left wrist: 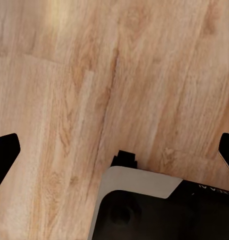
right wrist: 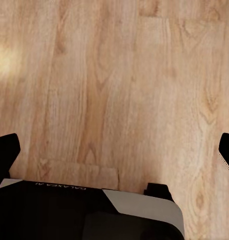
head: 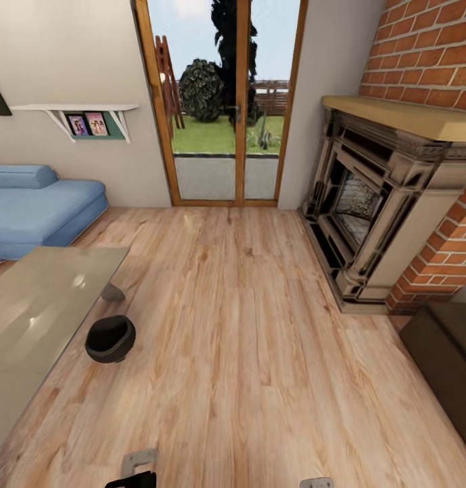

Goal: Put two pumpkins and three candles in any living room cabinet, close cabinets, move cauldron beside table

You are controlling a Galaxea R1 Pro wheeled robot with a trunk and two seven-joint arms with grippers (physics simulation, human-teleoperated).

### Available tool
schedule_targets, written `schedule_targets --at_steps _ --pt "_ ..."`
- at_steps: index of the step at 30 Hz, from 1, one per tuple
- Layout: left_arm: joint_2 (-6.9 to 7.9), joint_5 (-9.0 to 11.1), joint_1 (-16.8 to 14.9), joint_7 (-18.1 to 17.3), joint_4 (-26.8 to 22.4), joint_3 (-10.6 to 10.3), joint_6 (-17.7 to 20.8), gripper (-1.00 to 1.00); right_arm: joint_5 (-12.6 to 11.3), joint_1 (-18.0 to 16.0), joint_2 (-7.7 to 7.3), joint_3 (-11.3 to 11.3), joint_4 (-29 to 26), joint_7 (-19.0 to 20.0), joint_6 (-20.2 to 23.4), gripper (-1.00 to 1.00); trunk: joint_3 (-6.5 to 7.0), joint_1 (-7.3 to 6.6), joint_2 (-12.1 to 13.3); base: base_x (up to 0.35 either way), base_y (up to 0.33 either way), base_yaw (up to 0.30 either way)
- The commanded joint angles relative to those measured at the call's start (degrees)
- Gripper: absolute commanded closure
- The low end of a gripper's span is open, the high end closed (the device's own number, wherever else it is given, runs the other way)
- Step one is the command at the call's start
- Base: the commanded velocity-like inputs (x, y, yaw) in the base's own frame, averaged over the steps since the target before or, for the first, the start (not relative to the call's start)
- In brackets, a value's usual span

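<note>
The black round cauldron [head: 110, 338] sits on the wood floor, close beside the corner of the low glass-topped table [head: 36, 318] at the left. A dark-brown cabinet [head: 446, 366] shows its top at the right edge, below the fireplace; its fronts are hidden from here. The pumpkins and the candles are out of view. In the left wrist view my left gripper [left wrist: 115, 152] is open over bare floor, with its fingertips [left wrist: 4, 155] far apart. My right gripper [right wrist: 115, 150] is open the same way, holding nothing.
A blue sofa [head: 36, 210] stands behind the table at the left. A brick fireplace [head: 368, 203] juts out at the right. Glass doors [head: 222, 108] are straight ahead. Wide wood floor [head: 246, 325] runs between table and fireplace. My grey-black base [left wrist: 144, 210] lies under both grippers.
</note>
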Motion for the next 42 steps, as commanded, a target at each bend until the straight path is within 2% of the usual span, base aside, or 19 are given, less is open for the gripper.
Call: schedule_targets --at_steps 1,12,20,25,42 --pt "0.06 0.46 -0.05 0.41 -0.14 -0.49 0.04 -1.00 -0.31 -0.05 0.00 0.48 0.03 -0.33 -0.18 -1.00 -0.07 0.06 -0.09 0.296 0.000 0.000" --pt "0.14 0.46 -0.08 0.41 -0.14 -0.47 0.04 -1.00 -0.34 -0.05 0.00 0.48 0.03 -0.33 -0.22 -1.00 -0.05 0.06 -0.09 0.297 0.000 -0.004" --pt "0.08 0.51 -0.03 0.41 -0.14 -0.52 -1.09 -1.00 -0.34 -0.05 0.00 0.44 0.03 -0.28 -0.24 -1.00 -0.05 0.06 -0.09 0.255 0.000 -0.204" --pt "0.12 0.54 0.05 0.41 -0.14 -0.52 -2.18 -1.00 -0.33 -0.05 0.00 0.53 0.03 -0.28 -0.24 -1.00 -0.05 0.06 -0.09 0.053 0.000 -0.262" --pt "0.15 0.63 0.06 0.41 -0.14 -0.52 -2.34 -1.00 -0.28 -0.05 0.00 0.44 0.35 -0.16 -0.24 -1.00 -0.05 0.06 -0.09 0.003 0.017 -0.265"
